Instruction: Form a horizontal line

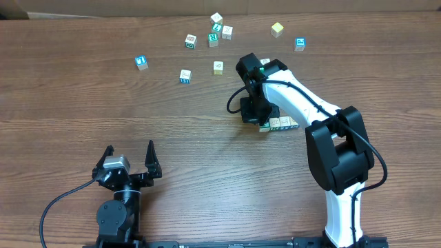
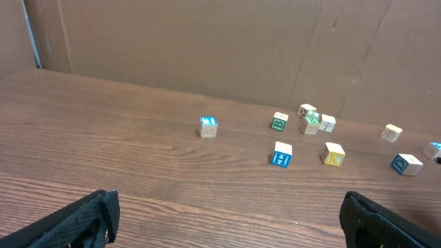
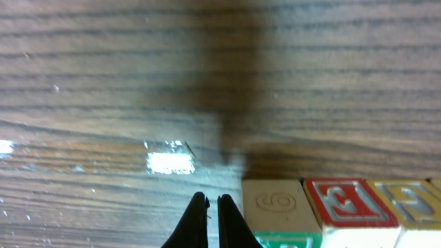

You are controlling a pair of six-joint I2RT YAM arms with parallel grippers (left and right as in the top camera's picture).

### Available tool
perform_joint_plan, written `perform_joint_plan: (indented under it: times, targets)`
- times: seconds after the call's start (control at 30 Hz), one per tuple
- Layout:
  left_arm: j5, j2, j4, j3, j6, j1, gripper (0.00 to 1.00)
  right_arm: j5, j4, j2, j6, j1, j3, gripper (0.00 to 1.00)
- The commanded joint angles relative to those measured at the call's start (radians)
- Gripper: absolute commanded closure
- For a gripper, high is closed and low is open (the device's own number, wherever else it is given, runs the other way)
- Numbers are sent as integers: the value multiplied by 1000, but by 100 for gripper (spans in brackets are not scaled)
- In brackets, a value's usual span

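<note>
The horizontal line (image 1: 280, 124) is a short row of touching cubes on the table; its left end is hidden under my right gripper (image 1: 252, 110). In the right wrist view the row (image 3: 279, 203) shows a cream cube marked 6, a red-marked cube and a yellowish cube, with a green face below them. My right gripper (image 3: 208, 207) is shut and empty, its fingertips just left of the cream cube. My left gripper (image 1: 129, 156) is open and empty near the front edge; it also shows in the left wrist view (image 2: 227, 213).
Loose cubes lie scattered at the back: a blue one (image 1: 142, 62), a cream-and-blue one (image 1: 185, 76), a cream one (image 1: 218, 67), a cluster (image 1: 213, 34), a yellow one (image 1: 277, 29) and a blue one (image 1: 300, 44). Several show in the left wrist view (image 2: 282, 154).
</note>
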Motion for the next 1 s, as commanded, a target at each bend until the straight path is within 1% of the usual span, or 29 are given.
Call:
perform_joint_plan:
  times: [0.0,0.03,0.2,0.23,0.4,0.5,0.6,0.63,0.67,0.7,0.73,0.77,0.8,0.83,0.97]
  targets:
    - [-2,-10,0,-4,22,5,0,10,26,-21,-4,2,-3,93]
    - [-2,-10,0,-4,22,5,0,10,37,-21,-4,2,-3,92]
    - [-2,-10,0,-4,22,5,0,10,87,-21,-3,2,-3,91]
    - [-2,-10,0,-4,22,5,0,10,96,-21,-4,2,-2,96]
    - [-2,-10,0,-4,22,5,1,19,124,-55,-4,-3,11,96]
    - [-2,-10,0,-4,22,5,1,29,122,-102,-4,-20,38,94]
    - [-2,-10,0,-4,22,5,0,29,123,-153,-4,-51,45,89]
    - [-2,-10,0,-4,22,5,1,29,122,-171,-4,-74,44,86]
    - [-2,-10,0,-4,22,5,0,29,121,-175,-4,-89,44,76]
    - [-2,-10,0,-4,22,5,1,29,119,-176,-4,-105,44,50]
    - [-2,-10,0,-4,22,5,1,31,119,-176,-5,-119,43,26]
    - [-2,-10,0,-4,22,5,0,37,118,-174,-5,-135,43,10]
    - [-2,-10,0,-4,22,5,1,47,117,-171,-8,-155,43,1]
    - [-2,-10,0,-4,22,5,0,57,118,-169,-8,-169,42,0]
    - [-2,-10,0,-4,22,5,0,101,115,-166,-7,-223,42,0]
